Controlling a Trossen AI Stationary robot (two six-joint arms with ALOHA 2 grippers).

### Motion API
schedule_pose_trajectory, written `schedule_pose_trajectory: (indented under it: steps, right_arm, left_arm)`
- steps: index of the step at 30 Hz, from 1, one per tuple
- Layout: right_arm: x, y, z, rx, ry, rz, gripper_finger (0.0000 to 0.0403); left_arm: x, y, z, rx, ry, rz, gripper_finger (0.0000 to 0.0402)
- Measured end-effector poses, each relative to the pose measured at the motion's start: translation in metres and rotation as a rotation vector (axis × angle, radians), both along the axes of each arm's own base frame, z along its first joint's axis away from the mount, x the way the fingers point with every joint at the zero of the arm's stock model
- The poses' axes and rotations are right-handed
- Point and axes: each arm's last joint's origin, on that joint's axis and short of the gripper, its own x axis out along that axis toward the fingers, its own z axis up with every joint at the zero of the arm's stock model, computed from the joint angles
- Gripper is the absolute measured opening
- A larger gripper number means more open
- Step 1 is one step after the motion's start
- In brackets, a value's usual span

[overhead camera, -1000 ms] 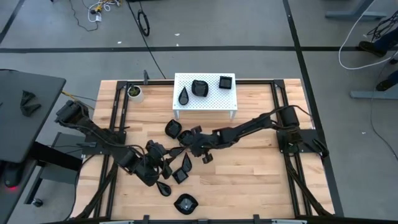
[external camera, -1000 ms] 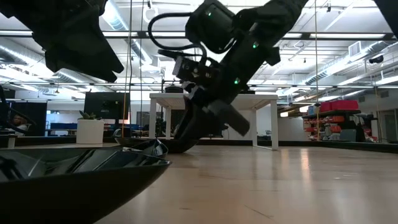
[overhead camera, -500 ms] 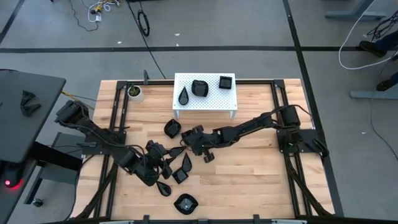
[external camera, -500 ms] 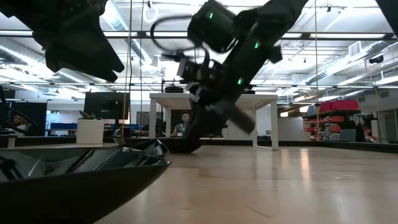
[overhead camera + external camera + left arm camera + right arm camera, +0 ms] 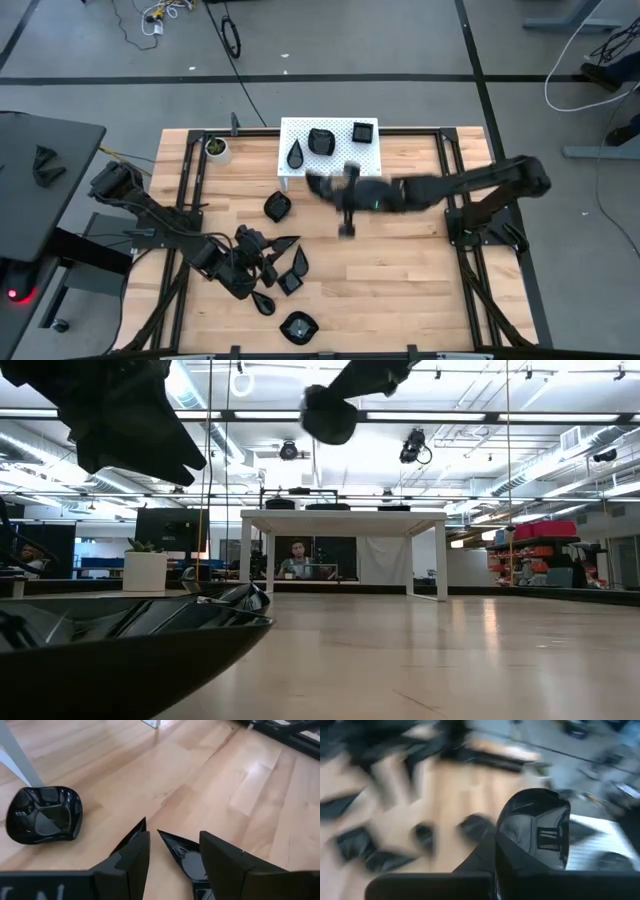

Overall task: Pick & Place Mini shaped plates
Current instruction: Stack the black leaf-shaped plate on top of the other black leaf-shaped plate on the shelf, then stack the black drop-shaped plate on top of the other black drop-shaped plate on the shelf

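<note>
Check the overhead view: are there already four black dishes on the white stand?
No. Only three black dishes sit on the white stand: a teardrop, a rounded one and a square.

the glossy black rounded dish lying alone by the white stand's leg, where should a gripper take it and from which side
Probably the raised rim of the glossy black rounded dish, from above: it sits upright and open-side up, apart from the others, so one finger could go inside and one outside. The white stand's leg crowds one side.

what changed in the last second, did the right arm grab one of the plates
Yes. The right gripper shut on a mini plate from the cluster on the table and lifted it, swinging toward the white stand. The left gripper stayed open and low over the remaining plates; the three plates on the stand did not move.
</note>
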Motion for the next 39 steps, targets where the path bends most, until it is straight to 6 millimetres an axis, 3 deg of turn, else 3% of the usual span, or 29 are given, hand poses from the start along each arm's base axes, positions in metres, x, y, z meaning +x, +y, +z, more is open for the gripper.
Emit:
schedule_pose_trajectory:
  steps: [3, 7, 13, 22, 27, 34, 39]
  right_arm:
    - [0.0, -0.04, 0.011, 0.02, -0.04, -0.121, 0.0002]
    - [0.007, -0.086, 0.001, 0.062, -0.02, -0.171, 0.0002]
    - [0.014, -0.126, -0.02, 0.064, 0.029, -0.246, 0.0003]
    - [0.019, -0.133, -0.031, -0.015, 0.08, -0.207, 0.0029]
    - [0.019, -0.133, -0.03, -0.028, 0.074, -0.212, 0.0064]
    - [0.019, -0.133, -0.03, 0.015, 0.058, -0.238, 0.0124]
    - [0.021, -0.127, -0.031, 0.064, 0.053, -0.201, 0.0132]
  left_arm:
    - [0.0, 0.0, 0.0, 0.006, -0.004, 0.005, 0.0178]
    - [0.001, 0.0, 0.0, 0.011, -0.015, 0.012, 0.0178]
    - [0.001, 0.0, 0.0, 0.015, -0.023, 0.018, 0.0178]
    - [0.001, 0.0, 0.001, 0.013, -0.026, 0.018, 0.0178]
    - [0.001, 0.0, 0.001, 0.012, -0.027, 0.018, 0.0178]
    - [0.001, 0.0, 0.001, 0.012, -0.027, 0.018, 0.0178]
    - [0.001, 0.0, 0.001, 0.012, -0.027, 0.018, 0.0178]
